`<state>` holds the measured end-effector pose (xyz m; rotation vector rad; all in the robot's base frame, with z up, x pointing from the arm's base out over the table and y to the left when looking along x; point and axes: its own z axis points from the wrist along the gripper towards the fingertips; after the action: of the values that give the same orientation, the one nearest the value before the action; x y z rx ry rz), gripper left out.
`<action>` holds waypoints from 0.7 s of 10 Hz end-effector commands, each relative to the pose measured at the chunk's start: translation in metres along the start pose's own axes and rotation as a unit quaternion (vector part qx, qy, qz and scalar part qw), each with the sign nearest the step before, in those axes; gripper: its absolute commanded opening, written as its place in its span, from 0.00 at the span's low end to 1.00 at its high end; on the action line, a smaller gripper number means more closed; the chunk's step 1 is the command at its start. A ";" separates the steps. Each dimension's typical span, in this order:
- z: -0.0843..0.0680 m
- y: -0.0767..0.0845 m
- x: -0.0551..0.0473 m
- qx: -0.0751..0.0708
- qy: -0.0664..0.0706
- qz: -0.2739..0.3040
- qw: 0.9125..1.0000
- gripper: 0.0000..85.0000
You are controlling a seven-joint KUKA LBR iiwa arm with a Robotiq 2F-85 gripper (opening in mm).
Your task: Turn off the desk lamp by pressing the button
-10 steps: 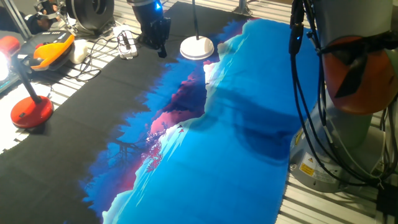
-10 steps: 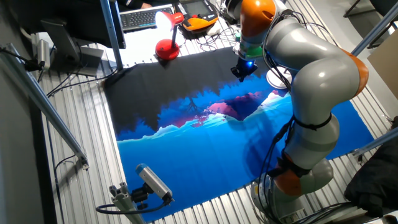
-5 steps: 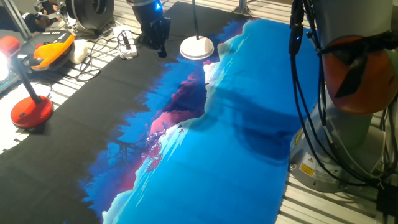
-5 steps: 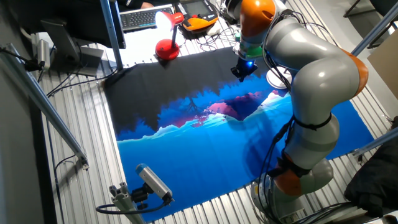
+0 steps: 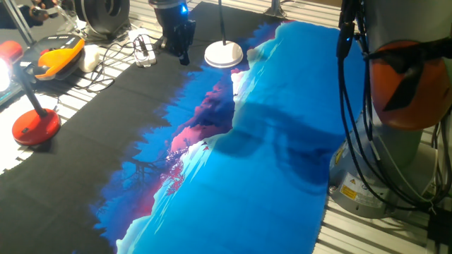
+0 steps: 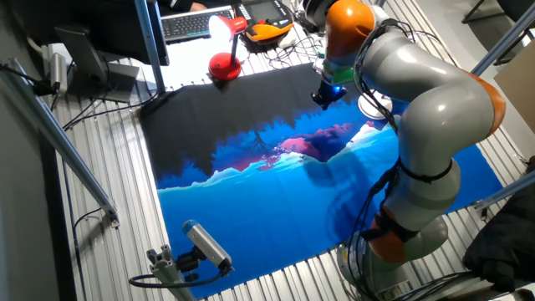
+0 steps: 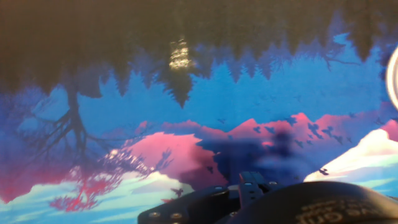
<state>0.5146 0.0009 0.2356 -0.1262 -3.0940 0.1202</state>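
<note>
The desk lamp has a flat round white base point(image 5: 224, 55) and a thin dark pole point(image 5: 222, 21); it stands on the printed mat near its far edge. In the other fixed view the arm hides part of its base point(image 6: 373, 105). In the hand view only a white sliver of it point(image 7: 393, 78) shows at the right edge. My gripper point(image 5: 183, 53) hangs high over the black part of the mat, just left of the base and apart from it. It also shows in the other fixed view point(image 6: 321, 99). No view shows the fingertips clearly.
A lit red round-based lamp point(image 5: 35, 127) stands at the left, off the mat, and also shows in the other fixed view point(image 6: 224, 65). An orange device point(image 5: 60, 56) and cables point(image 5: 134, 49) lie behind the gripper. My arm's base point(image 5: 381, 148) stands at the right.
The arm's upper links have shifted a little but the gripper has not moved. It stays left of the white base. The lamps have not moved.
</note>
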 end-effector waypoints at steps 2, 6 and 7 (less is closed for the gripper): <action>0.000 0.000 0.000 0.015 -0.001 0.001 1.000 0.00; 0.000 0.000 0.000 0.029 -0.011 0.005 1.000 0.00; 0.000 0.000 0.000 0.013 -0.017 0.000 1.000 0.00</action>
<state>0.5144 0.0009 0.2362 -0.1219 -3.1221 0.1811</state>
